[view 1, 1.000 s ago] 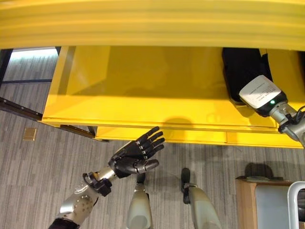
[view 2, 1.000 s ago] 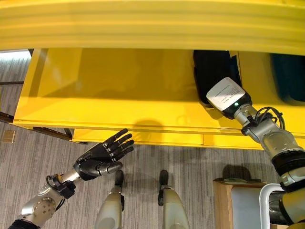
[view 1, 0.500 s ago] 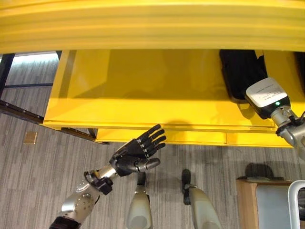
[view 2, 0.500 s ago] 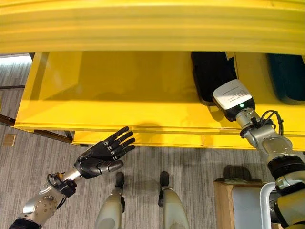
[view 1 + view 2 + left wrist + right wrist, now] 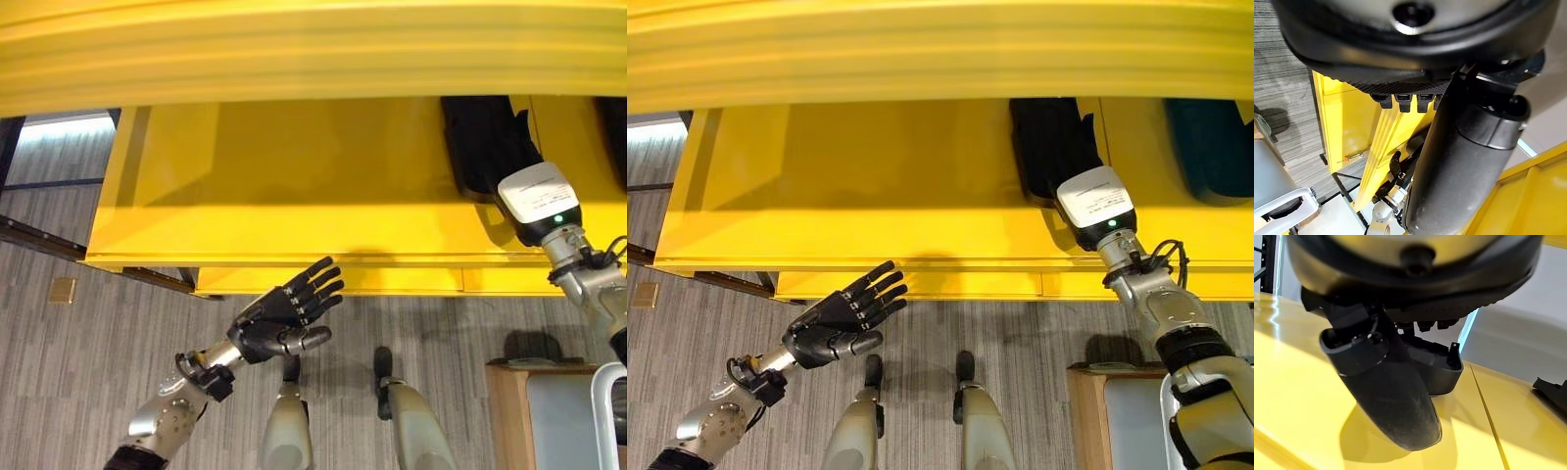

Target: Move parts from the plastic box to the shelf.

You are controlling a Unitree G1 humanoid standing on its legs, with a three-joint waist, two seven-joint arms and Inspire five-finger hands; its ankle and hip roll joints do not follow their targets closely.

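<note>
Since the earlier frame the right arm had drawn back a little toward the front edge of the yellow shelf (image 5: 294, 186), while the black part (image 5: 1048, 142) kept its place lying on the shelf at the back. The right hand (image 5: 1400, 396) was over the shelf just beside the part; its fingers were open. Below the shelf's front edge, the left hand (image 5: 284, 313) hung with fingers straight and spread, holding nothing.

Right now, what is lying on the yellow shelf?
A black part lies on the yellow shelf, under the right hand. Its far end is hidden by the upper shelf.
</note>
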